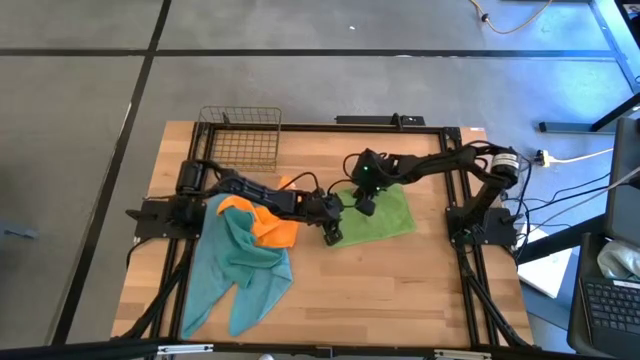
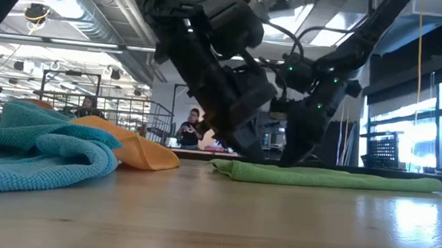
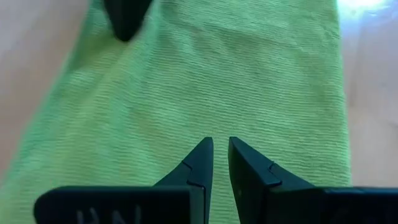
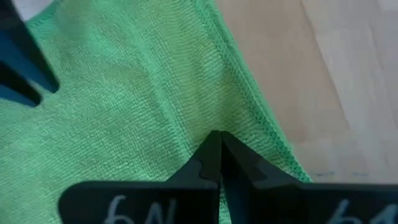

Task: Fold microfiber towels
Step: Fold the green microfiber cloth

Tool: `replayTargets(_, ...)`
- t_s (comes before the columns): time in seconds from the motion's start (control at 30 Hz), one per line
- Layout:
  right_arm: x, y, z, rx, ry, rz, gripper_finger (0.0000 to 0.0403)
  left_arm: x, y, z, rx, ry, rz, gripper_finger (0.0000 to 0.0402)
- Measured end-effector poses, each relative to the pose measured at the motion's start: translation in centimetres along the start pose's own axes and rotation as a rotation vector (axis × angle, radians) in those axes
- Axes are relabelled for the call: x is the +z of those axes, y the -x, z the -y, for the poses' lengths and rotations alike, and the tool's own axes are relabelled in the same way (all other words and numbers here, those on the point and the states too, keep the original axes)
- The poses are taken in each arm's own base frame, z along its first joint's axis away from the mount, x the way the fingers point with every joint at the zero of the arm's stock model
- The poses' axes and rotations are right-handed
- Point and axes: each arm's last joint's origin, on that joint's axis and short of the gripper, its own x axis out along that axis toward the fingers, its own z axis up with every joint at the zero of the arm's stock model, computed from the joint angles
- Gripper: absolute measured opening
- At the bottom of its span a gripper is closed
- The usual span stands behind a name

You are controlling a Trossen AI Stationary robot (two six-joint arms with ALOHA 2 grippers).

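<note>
Lime green towel lies flat, long axis across table.

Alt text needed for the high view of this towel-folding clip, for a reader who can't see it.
Seen from above, the left gripper and right gripper meet over a lime green towel lying flat mid-table. To its left sit a crumpled orange towel and a heap of teal towels, with a wire basket at the wooden table's far edge.
</note>
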Motion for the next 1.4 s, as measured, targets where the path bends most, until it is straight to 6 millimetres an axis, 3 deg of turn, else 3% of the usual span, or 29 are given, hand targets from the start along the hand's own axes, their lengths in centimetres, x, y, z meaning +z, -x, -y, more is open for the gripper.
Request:
replayTargets(0.73, 0.8, 0.1, 0.9, -0.201, -0.187, 0.102, 0.001, -0.9, -0.3, 1.0, -0.069, -0.033, -0.053, 0.0043)
replayTargets(1.07, 0.4, 0.7, 3.1, -0.286, -0.274, 0.094, 0.001, -1.3, -0.2, 1.3, -0.086, -0.082, -0.086, 0.0043)
replayTargets(1.23, 0.8, 1.2, 4.0, -0.217, -0.332, 0.105, 0.001, -1.3, -0.2, 1.0, -0.123, -0.085, -0.116, 0.0043)
replayTargets(1.4, 2.3, 2.1, 4.0, -0.022, -0.307, 0.092, 0.001, -1.0, 0.1, 0.2, -0.114, -0.068, -0.144, 0.0043)
